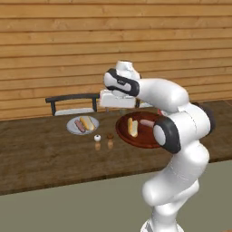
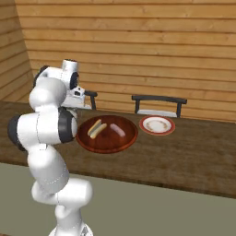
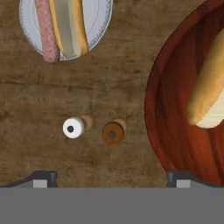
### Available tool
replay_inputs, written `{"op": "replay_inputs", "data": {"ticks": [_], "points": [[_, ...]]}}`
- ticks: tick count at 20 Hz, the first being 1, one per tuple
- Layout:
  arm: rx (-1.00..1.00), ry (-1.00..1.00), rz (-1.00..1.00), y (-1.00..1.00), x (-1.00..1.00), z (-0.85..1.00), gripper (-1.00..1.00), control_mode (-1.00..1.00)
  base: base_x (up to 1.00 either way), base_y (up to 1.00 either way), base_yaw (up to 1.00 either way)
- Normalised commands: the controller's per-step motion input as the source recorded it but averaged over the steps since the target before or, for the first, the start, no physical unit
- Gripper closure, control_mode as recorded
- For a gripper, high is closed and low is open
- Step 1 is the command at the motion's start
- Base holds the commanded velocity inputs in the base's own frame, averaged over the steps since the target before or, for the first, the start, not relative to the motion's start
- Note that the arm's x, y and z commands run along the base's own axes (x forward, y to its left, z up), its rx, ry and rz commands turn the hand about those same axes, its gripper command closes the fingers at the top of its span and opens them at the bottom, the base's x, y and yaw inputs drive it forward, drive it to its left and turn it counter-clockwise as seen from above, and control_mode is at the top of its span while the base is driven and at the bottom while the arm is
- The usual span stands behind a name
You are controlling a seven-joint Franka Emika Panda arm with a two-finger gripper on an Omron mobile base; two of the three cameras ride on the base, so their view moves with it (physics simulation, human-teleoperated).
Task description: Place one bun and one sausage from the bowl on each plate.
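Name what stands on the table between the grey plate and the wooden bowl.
Two small shakers, one white and one brown, between grey plate and bowl, in the hand view.

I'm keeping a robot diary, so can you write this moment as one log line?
gripper: open, empty, above table | grey plate: bun and sausage on it | red-rimmed plate: no food yet | bowl: one bun, one sausage left

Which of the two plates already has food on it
The plain grey-white plate, holding a bun and sausage. The red-rimmed plate is bare.
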Motion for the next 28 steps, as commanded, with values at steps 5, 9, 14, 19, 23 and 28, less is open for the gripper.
{"op": "replay_inputs", "data": {"ticks": [5,9,14,19,23,28], "points": [[0.00,0.10,-0.37,-1.00,-0.42,0.31,-1.00,-1.00,0.00,0.00,0.00],[-0.01,0.27,-0.22,-1.00,0.50,-0.05,-1.00,-1.00,0.00,0.00,0.00],[-0.22,0.02,-0.01,-0.37,0.67,-0.50,-1.00,-1.00,0.00,0.00,0.00],[-0.17,0.03,0.00,0.02,0.30,-0.70,-1.00,-1.00,0.00,0.00,0.00],[0.00,0.00,0.00,0.00,0.71,-0.49,-1.00,-1.00,0.00,0.00,0.00],[0.00,0.00,0.00,0.04,0.38,-0.55,-1.00,-1.00,0.00,0.00,0.00]]}}
